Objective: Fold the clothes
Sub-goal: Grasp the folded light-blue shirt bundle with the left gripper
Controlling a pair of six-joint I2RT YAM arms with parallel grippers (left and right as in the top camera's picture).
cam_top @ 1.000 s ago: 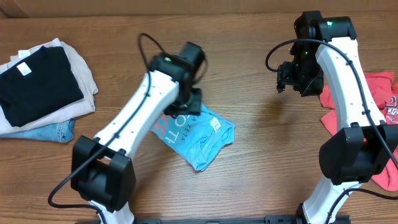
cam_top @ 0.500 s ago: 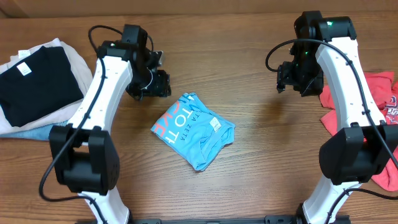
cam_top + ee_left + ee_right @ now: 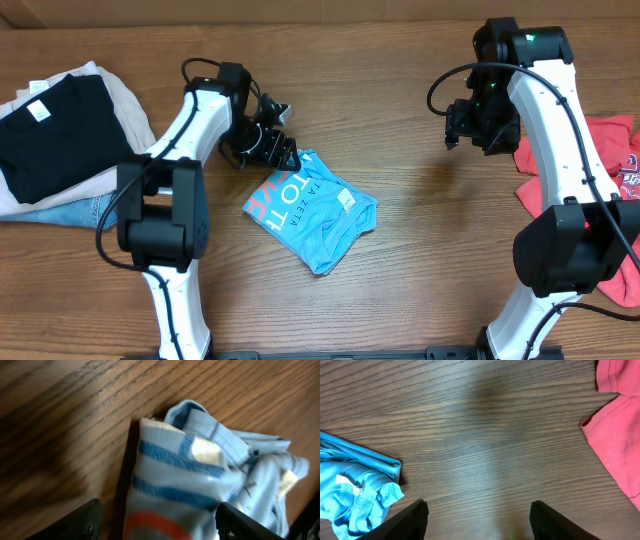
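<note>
Your left gripper (image 3: pixel 157 525) is spread wide. Its two dark fingers (image 3: pixel 75 522) sit either side of the far left corner of the light blue T-shirt (image 3: pixel 312 212) without pinching it. Whether they touch the cloth cannot be told.

The shirt lies as a compact folded bundle near the middle of the wooden table (image 3: pixel 400 60). Its red-orange lettering faces up, and one end is rumpled and loose.

Your right gripper (image 3: pixel 477 520) is also wide and holds nothing. It hangs over bare wood between the blue bundle and the red T-shirt (image 3: pixel 615 160), which lies crumpled at the right edge beside the right arm.

What could go wrong:
- If the left fingers close on only the top layer, the corner will likely peel up and undo the fold.
- If they close too low, they may scrape the wood and catch nothing.
- A sideways drag would probably slide the whole bundle, since the smooth board offers little grip.
- The loose end may spill open if the bundle is lifted by one corner.

The table is brown wood with long straight grain, lightly glossy, with soft shadows under the arms. At its left edge sits a stack of folded clothes (image 3: pixel 60 140): black on top, beige beneath, denim at the bottom. Of the room, almost nothing shows.
</note>
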